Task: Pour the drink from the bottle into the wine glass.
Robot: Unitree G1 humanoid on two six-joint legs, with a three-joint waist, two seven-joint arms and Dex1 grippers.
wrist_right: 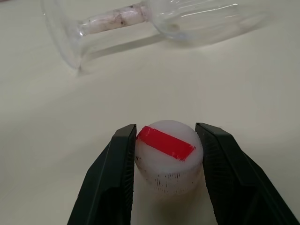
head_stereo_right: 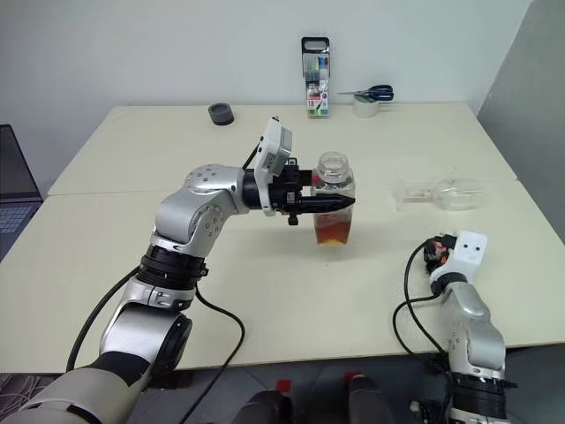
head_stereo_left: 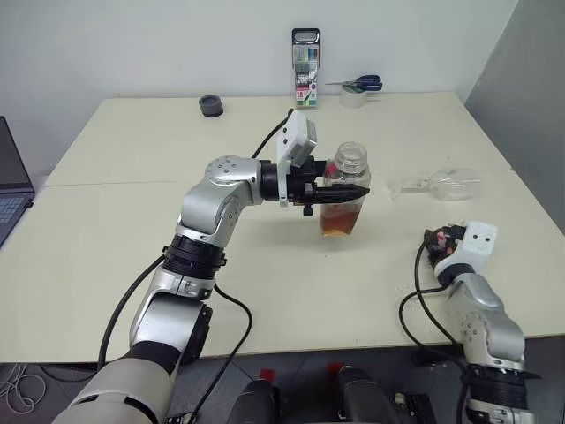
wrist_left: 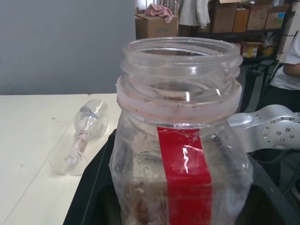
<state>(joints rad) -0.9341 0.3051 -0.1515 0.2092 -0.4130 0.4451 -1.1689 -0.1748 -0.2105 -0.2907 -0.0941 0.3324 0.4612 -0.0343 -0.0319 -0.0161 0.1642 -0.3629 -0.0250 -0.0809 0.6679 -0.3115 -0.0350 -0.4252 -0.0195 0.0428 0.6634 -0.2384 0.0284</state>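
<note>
The bottle [head_stereo_left: 344,190] is upright at the middle of the table, uncapped, with a red label strip [wrist_left: 185,164]. The amber drink [head_stereo_left: 340,219] fills its lower part. My left gripper [head_stereo_left: 353,191] is shut on the bottle from its left side, below the neck. The wine glass [head_stereo_left: 439,185] lies on its side to the right of the bottle, and shows empty in the right wrist view [wrist_right: 154,18]. My right gripper [wrist_right: 165,133] is low over the table near the front right, just in front of the glass. It is opening around the white cap [wrist_right: 168,157], which has a red strip.
A marker-pen case [head_stereo_left: 305,67] stands at the table's far edge, with a tape roll and scissors [head_stereo_left: 355,95] to its right. A small black ring [head_stereo_left: 211,106] lies at the far left. A laptop [head_stereo_left: 11,181] sits off the table's left side.
</note>
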